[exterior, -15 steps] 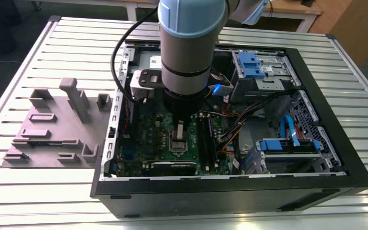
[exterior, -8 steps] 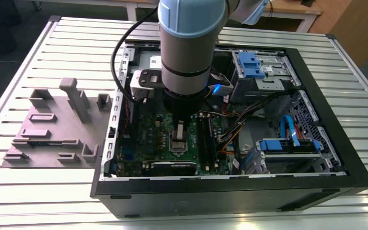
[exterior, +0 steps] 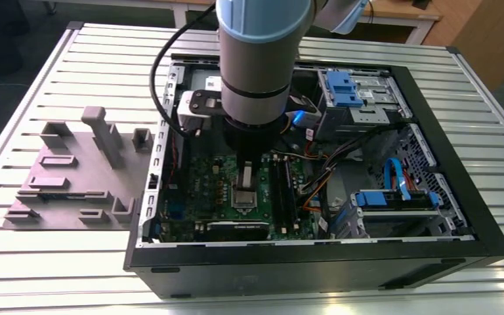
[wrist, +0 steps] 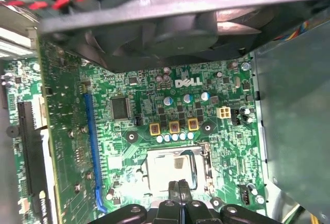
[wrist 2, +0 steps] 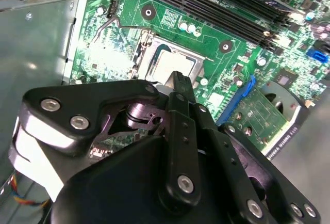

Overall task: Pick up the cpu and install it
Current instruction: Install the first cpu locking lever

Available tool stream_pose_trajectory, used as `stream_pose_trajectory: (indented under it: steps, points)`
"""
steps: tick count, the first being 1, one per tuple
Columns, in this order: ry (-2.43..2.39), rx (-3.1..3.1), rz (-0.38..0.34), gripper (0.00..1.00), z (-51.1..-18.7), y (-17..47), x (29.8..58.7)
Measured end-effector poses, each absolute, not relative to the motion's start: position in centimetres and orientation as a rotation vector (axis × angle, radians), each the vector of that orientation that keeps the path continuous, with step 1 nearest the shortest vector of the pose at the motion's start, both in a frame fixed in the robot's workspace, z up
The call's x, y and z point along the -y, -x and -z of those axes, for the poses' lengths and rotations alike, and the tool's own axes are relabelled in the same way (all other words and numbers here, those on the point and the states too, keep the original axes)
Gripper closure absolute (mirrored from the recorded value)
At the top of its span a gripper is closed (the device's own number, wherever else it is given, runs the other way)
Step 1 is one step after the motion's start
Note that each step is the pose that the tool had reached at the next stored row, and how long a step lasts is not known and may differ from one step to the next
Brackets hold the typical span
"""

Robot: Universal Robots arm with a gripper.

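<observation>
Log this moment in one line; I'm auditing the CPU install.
gripper: shut, empty, above socket | cpu: seated in socket | motherboard: inside case

A silvery-grey cpu (wrist: pixel 170 168) sits on a green motherboard (wrist: pixel 154 105) crossed by a blue slot (wrist: pixel 93 146), beneath a black gripper (wrist 2: pixel 178 79), inside a black computer case (exterior: pixel 322 262) with blue drive latches (exterior: pixel 340 85), beside a grey fixture block (exterior: pixel 77 177) on a pale ribbed table (exterior: pixel 42 85).
</observation>
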State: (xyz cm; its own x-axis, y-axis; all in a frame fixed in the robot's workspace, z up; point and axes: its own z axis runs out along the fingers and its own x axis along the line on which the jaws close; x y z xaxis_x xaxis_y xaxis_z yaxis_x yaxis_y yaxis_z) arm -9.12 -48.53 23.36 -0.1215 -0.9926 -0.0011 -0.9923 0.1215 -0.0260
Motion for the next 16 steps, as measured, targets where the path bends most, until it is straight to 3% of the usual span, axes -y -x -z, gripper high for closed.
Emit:
stream_pose_trajectory:
  steps: [16]
  points:
    - [2.07,-2.339,0.029,0.9,-25.7,9.1,48.1]
